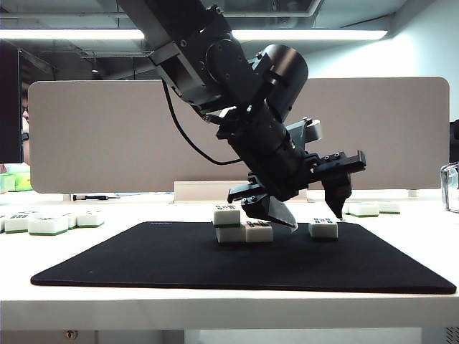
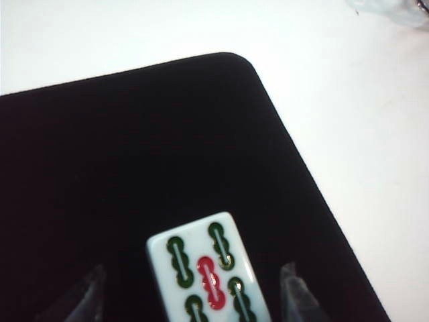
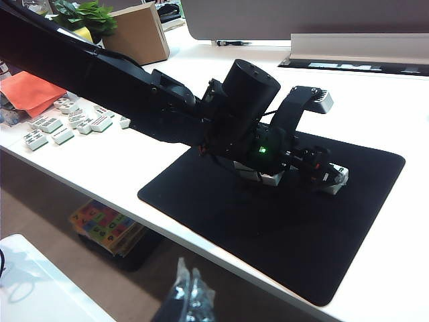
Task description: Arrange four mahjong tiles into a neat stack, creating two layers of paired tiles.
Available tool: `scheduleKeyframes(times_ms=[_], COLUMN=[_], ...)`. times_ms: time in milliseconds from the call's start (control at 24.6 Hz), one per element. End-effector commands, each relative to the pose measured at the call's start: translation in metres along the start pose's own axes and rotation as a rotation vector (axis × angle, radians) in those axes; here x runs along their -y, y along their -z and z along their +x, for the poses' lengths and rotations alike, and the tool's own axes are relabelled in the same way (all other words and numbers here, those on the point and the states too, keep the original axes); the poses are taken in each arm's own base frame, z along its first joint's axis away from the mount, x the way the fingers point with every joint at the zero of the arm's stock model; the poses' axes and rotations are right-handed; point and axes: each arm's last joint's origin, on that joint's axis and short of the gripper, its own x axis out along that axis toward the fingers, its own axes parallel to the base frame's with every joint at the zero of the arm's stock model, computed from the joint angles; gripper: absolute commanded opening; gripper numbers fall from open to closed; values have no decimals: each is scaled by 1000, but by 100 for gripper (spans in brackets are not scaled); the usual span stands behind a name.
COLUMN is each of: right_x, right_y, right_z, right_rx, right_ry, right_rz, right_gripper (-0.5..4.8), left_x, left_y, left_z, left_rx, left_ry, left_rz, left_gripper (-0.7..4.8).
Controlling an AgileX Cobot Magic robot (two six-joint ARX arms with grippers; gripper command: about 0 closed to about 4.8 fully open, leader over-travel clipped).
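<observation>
Black mat (image 1: 179, 265): flat, matte, fabric-like, rounded corners; lies on a smooth white table (image 1: 215, 308).

Partial stack (image 1: 237, 226): three small rectangular blocks, glossy white faces over green backs, near the mat's middle. Two lie side by side touching; a third (image 1: 226, 214) sits on the left one of the pair as the exterior view shows it. The top of the right one is bare.

Loose tile (image 1: 323, 228): same make, lies flat on the mat, apart from the three, toward the exterior view's right. In the left wrist view its face (image 2: 208, 272) bears green bamboo-like marks around one red mark, edges rounded.

Left gripper (image 1: 305, 208): black, angular housing on a jointed black arm reaching in from the upper left of the exterior view. Fingers spread wide; the two tips straddle the loose tile, one on each side of it. In the left wrist view two translucent fingertips (image 2: 295, 288) flank the loose tile with a gap on each side; nothing is pinched.

Right gripper: outside the exterior view; fingers shut on nothing. Its wrist camera looks across the table from a distance.

Spare tiles (image 1: 50, 223): a scattered white-and-green group on the bare table, well off the mat. Further ones (image 1: 373, 208) lie behind the mat.

Grey panel (image 1: 107, 136): matte, rounded corners, stands behind the table.
</observation>
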Motion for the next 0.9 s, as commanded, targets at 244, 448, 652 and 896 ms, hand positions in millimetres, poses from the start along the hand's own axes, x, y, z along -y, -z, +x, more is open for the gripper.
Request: scheduleKeyframes(times_ms=[244, 448, 652, 896], right_x=[-2, -2, -2, -2], right_y=[0, 0, 0, 0], right_z=[-2, -2, -2, -2], right_rx=[19, 20, 19, 20], right_ry=[0, 0, 0, 0], right_rz=[-18, -18, -18, -18], right_gripper=[-1, -1, -1, -1], left_x=[6, 13, 16, 16], left_y=[2, 7, 8, 7], left_z=[1, 2, 2, 1], left_rx=[-15, -32, -33, -29], left_ry=[61, 76, 79, 79], left_rz=[7, 25, 29, 29], left_gripper=[330, 270, 268, 216])
